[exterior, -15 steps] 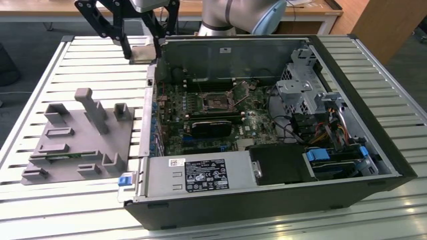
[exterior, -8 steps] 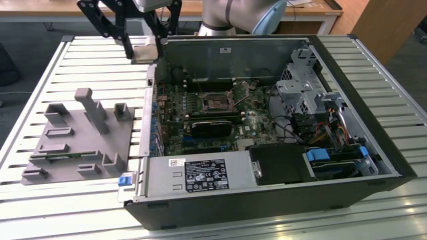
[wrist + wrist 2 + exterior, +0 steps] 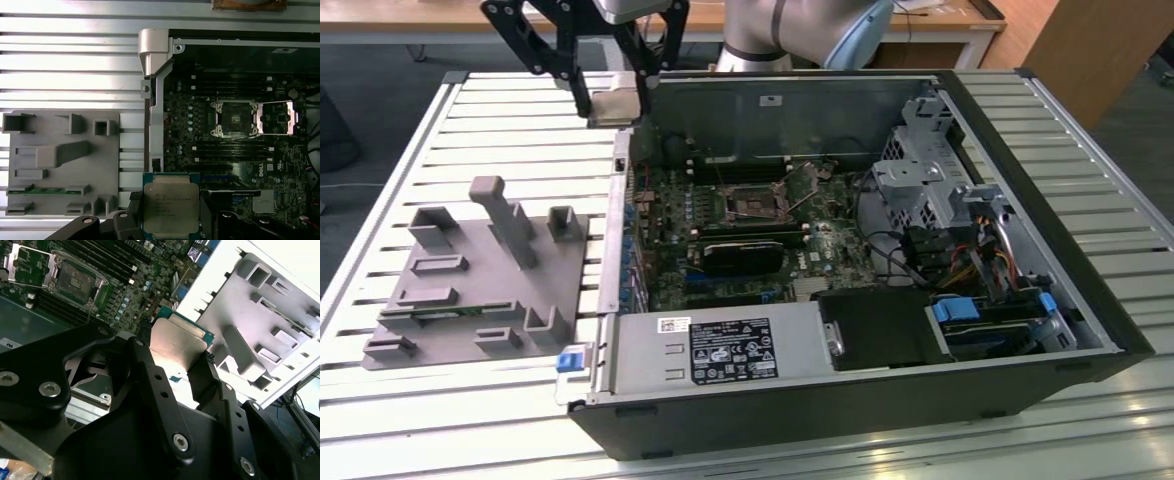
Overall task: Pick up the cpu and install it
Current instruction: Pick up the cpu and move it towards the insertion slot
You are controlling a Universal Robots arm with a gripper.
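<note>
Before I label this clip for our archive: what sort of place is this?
Probably a robotics lab bench for computer assembly: an open desktop computer case lies on a slatted metal table, a grey plastic fixture sits beside it, and the tool grips the cpu.

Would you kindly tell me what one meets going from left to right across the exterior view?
grey plastic fixture → cpu gripped in the end effector → CPU socket → metal drive cage
</note>
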